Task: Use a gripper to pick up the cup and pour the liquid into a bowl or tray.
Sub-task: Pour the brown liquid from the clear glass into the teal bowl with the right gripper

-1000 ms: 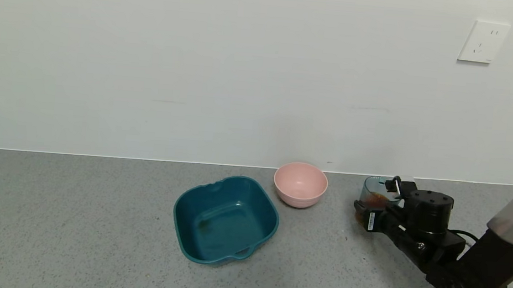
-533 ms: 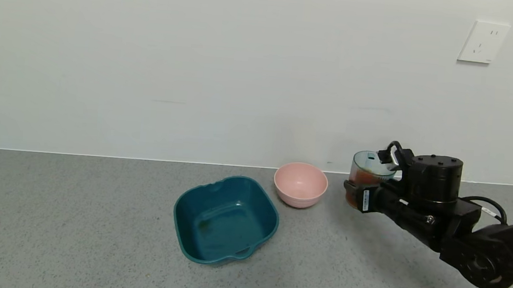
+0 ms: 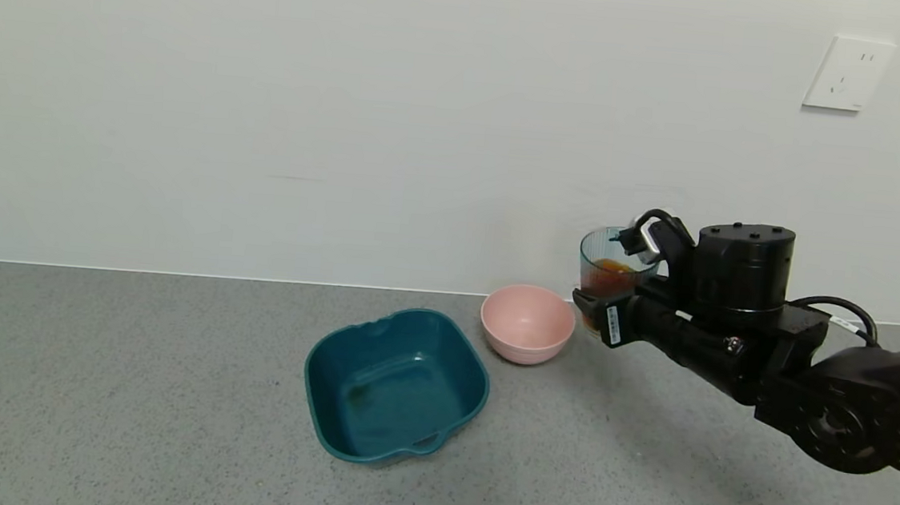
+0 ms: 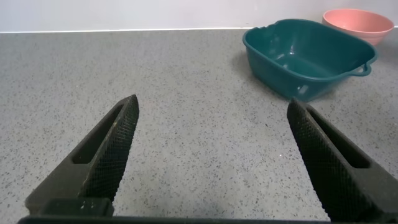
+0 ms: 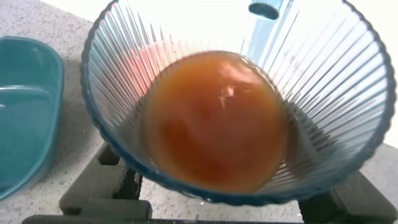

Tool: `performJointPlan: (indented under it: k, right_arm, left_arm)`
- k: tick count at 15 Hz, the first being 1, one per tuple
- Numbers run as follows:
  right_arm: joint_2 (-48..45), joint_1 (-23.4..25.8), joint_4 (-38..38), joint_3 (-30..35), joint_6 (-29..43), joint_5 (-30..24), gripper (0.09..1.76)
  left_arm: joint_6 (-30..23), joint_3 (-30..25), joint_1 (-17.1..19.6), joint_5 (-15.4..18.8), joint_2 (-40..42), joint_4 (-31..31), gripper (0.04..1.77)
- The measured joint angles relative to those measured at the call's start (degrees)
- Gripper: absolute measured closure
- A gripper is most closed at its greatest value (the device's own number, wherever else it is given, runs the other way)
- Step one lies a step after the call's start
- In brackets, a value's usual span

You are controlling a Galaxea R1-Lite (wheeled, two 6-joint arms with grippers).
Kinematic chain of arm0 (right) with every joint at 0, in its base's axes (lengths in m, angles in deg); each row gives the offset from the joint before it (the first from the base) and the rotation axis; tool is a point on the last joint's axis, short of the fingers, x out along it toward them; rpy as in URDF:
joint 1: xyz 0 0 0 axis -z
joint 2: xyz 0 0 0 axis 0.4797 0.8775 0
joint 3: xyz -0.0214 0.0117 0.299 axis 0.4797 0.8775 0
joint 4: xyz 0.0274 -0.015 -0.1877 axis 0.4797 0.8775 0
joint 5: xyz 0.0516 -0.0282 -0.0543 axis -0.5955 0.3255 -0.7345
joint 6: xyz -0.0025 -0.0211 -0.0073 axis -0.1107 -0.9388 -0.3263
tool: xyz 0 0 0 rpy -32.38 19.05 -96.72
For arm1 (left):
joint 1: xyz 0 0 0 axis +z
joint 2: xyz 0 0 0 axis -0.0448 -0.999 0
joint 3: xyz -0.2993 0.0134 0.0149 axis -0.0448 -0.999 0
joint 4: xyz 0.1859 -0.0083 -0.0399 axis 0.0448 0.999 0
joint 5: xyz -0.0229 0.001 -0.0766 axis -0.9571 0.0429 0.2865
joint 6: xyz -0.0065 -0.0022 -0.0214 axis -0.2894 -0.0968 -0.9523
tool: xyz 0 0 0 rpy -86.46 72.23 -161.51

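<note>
So the right end effector [image 3: 607, 297] is clamped on the cup [image 3: 608, 266], holding it up off the table [image 3: 126, 388], upright, just to the right of the pink bowl [image 3: 527, 323] and above its level. Looking into the cup from the right wrist view, the ribbed wall is clear and the reddish-brown liquid [image 5: 214, 118] sits in the bottom part. The teal basin [image 3: 395, 383] is on the table to the left of the pink bowl, nearly touching it, well apart from the cup. The left end effector [image 4: 211, 162] is well above the table off to the left, fingers spread wide with nothing between them, basin and pink bowl visible beyond it.
</note>
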Motion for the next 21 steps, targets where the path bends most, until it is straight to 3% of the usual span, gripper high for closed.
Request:
performJointPlan:
  k: [7, 16, 21]
  right_arm:
    - [5.3, -2.2, 2.2, -8.7, -6.9, -0.5, 0.5]
    - [12.4, -6.8, 13.8, -24.9, -8.8, -2.3, 0.5]
    - [15.5, -9.2, 14.8, -29.3, -12.6, -2.3, 0.5]
  left_arm:
    - [0.0, 0.0, 0.0, 0.0, 0.0, 0.0, 0.09]
    - [0.0, 0.0, 0.0, 0.0, 0.0, 0.0, 0.09]
    - [0.0, 0.0, 0.0, 0.0, 0.0, 0.0, 0.09]
